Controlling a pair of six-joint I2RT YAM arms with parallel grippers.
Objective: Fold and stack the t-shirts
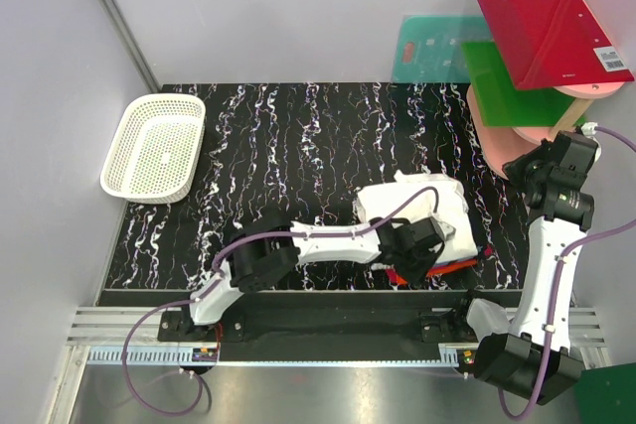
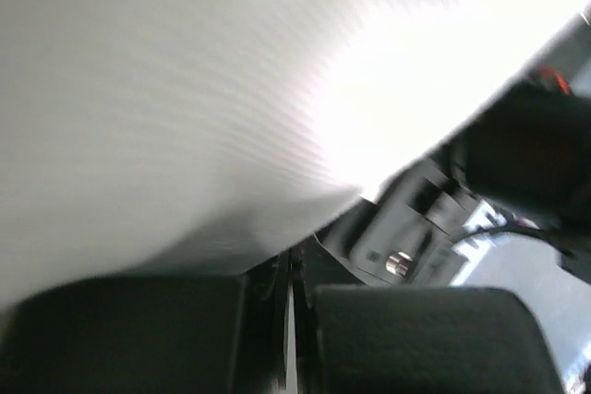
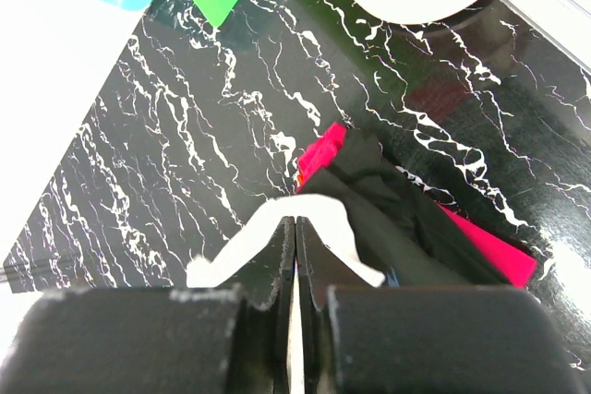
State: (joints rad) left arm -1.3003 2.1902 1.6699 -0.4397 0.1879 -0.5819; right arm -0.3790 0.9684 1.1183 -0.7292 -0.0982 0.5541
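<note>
The white t-shirt [image 1: 417, 208] lies on top of a pile on the right of the black marbled table [image 1: 298, 136]. The red-orange t-shirt [image 1: 442, 267] peeks out at the pile's near edge, with a dark layer on it. My left gripper [image 1: 412, 247] sits at the white shirt's near edge. In the left wrist view white cloth [image 2: 203, 89] fills the frame and runs down to my shut fingertips [image 2: 291, 260]. My right gripper [image 1: 519, 168] is raised at the right, shut and empty [image 3: 295, 228]. Below it lie the white shirt [image 3: 231, 260], the black t-shirt [image 3: 397, 219] and the red-orange one [image 3: 323, 149].
A white mesh basket [image 1: 154, 146] stands at the back left. Coloured plastic boards lean at the back right: red [image 1: 552, 37], green [image 1: 507, 81], teal [image 1: 432, 47] and a pink round one [image 1: 497, 131]. A metal rail [image 1: 328, 330] runs along the near edge.
</note>
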